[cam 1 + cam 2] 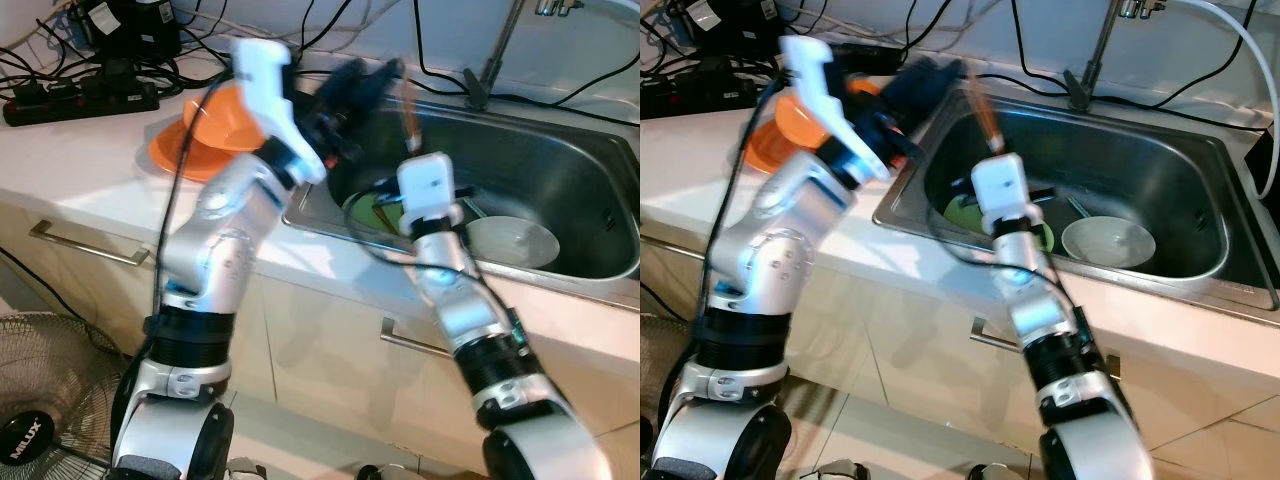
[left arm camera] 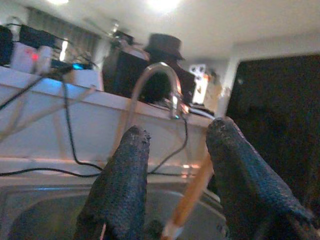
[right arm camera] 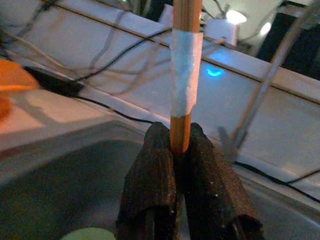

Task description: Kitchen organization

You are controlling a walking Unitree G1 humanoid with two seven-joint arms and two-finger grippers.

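Right end effector is clamped on a wooden stick, fingers pinched tight at its lower end. The stick stands upright out of the fingers, with a band of white tape around it partway up. In the left eye view it sits centre frame, above the steel sink.

Left end effector is spread apart, fingers holding nothing. It's raised over the sink's left rim, upper centre of the left eye view, blurred. In its wrist view the stick shows in the gap between the fingers, tap behind.

In the sink: a white bowl right of centre and a green dish by the right arm. Orange plates sit on the white surface at upper left, beside a black power strip.
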